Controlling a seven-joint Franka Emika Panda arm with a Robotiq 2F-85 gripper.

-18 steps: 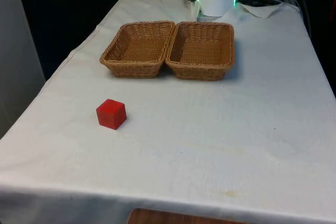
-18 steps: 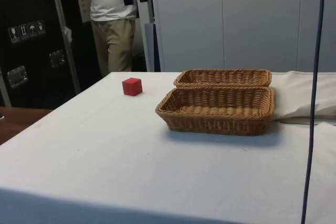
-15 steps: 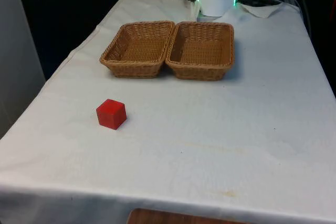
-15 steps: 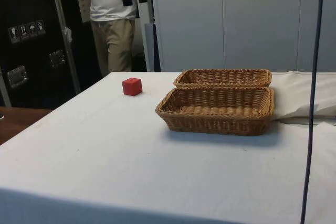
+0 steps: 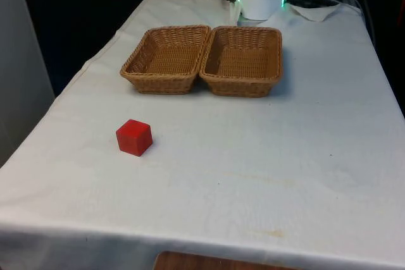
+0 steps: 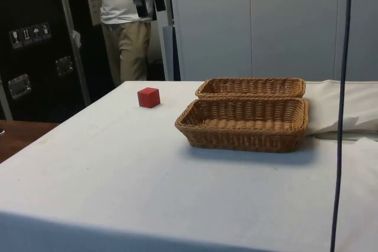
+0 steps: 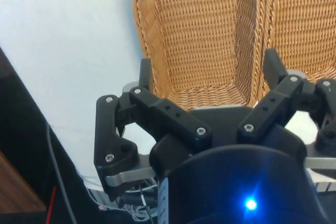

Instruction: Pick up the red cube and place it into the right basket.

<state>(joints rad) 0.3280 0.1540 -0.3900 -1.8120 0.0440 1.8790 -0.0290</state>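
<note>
- Gripper (image 7: 207, 72) hangs high above the baskets in the wrist view, its two black fingers spread wide apart with nothing between them (a ready stance for a grasp, as I judge it).
- In the side view the same gripper (image 6: 145, 5) shows as a dark shape high above the table's far edge, well above the red cube (image 6: 149, 97); a person (image 6: 124, 22) stands behind it.
- On the white cloth the red cube (image 5: 134, 137) sits alone toward the table's edge at the front view's left, well apart from the baskets and untouched, so the pick has not yet begun.
- Two wicker baskets lie touching side by side near the robot's end of the table: the basket at the front view's left (image 5: 166, 59) and the basket at the front view's right (image 5: 243, 61). Both look empty.
- Seen from the front, the layout is plainest: cube and both baskets together, with open cloth between them.
- From the side, height is added: the near basket (image 6: 245, 123) hides part of the far one (image 6: 251, 87).
- Only the wrist view settles the finger spacing, and it looks straight down into one basket (image 7: 194, 40).
</note>
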